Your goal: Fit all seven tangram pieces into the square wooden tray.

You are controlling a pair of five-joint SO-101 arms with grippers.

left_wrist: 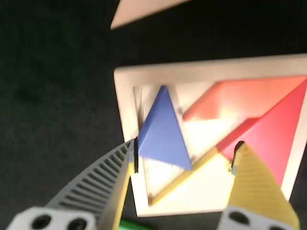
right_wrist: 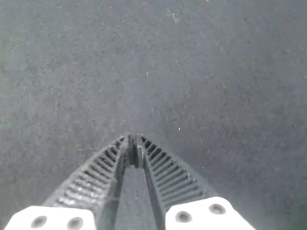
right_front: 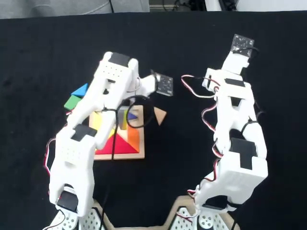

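Note:
The square wooden tray (right_front: 130, 155) (left_wrist: 192, 72) holds a yellow piece (right_front: 98, 120) (left_wrist: 192, 189), a red triangle (right_front: 117, 143) (left_wrist: 280, 134) and an orange piece (right_front: 135, 137) (left_wrist: 240, 96). A blue-purple triangle (right_front: 132, 116) (left_wrist: 163, 129) lies tilted in the tray's corner. My left gripper (left_wrist: 186, 154) hangs open just above it, one finger (left_wrist: 125, 167) touching its edge. My right gripper (right_wrist: 133, 152) is shut on nothing over bare black cloth, on the right side of the table.
Outside the tray, a blue triangle (right_front: 80, 89) and a green piece (right_front: 73, 102) lie to its left. A tan triangle (right_front: 159, 115) (left_wrist: 139, 9) lies to its right. The left arm (right_front: 103, 103) covers part of the tray in the high view.

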